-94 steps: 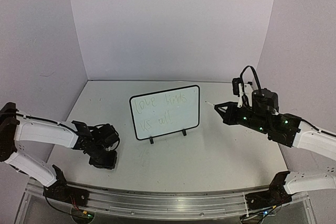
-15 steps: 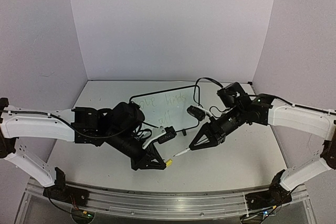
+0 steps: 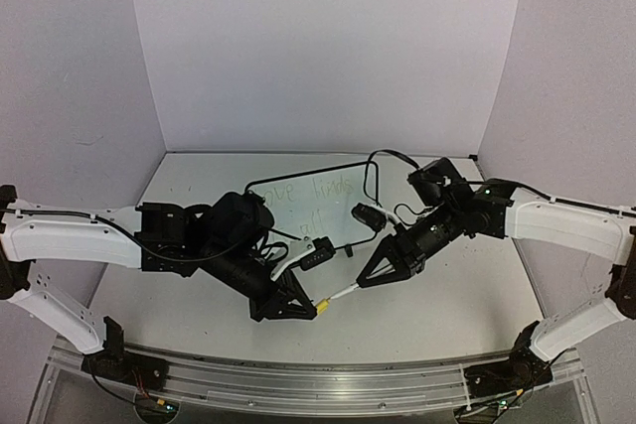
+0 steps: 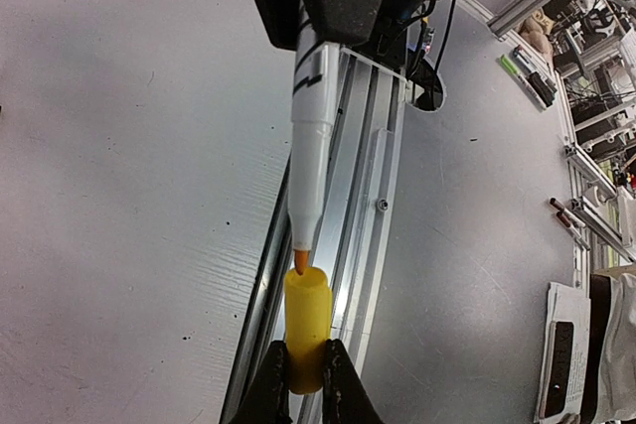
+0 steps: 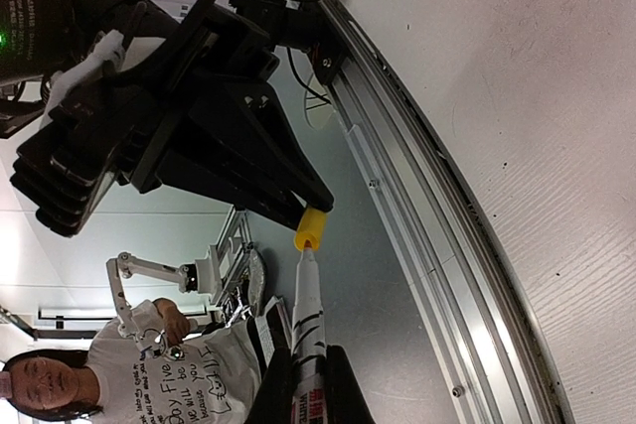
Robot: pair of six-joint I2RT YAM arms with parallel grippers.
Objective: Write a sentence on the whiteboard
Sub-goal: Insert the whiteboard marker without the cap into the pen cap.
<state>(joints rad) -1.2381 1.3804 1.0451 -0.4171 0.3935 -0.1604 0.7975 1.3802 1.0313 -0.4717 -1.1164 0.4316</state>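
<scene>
The whiteboard [image 3: 350,208] stands at mid-table, largely hidden behind both arms; faint greenish words of the sentence [image 3: 318,189] show on it. My left gripper [image 3: 310,307] is shut on a yellow marker cap [image 3: 323,303], also in the left wrist view [image 4: 306,330]. My right gripper [image 3: 370,278] is shut on a white marker [image 3: 344,291], seen in the right wrist view [image 5: 309,330]. The marker's orange tip [image 4: 300,261] sits right at the cap's open mouth. The two grippers face each other in front of the board.
The aluminium rail [image 3: 298,384] runs along the table's near edge below the grippers. Cables [image 3: 378,161] loop over the right arm near the board's top right corner. Purple walls enclose the table on three sides.
Since 3.1 s ago both arms have swung in front of the board with marker and cap. In the last half second the marker tip has closed onto the cap's mouth.
</scene>
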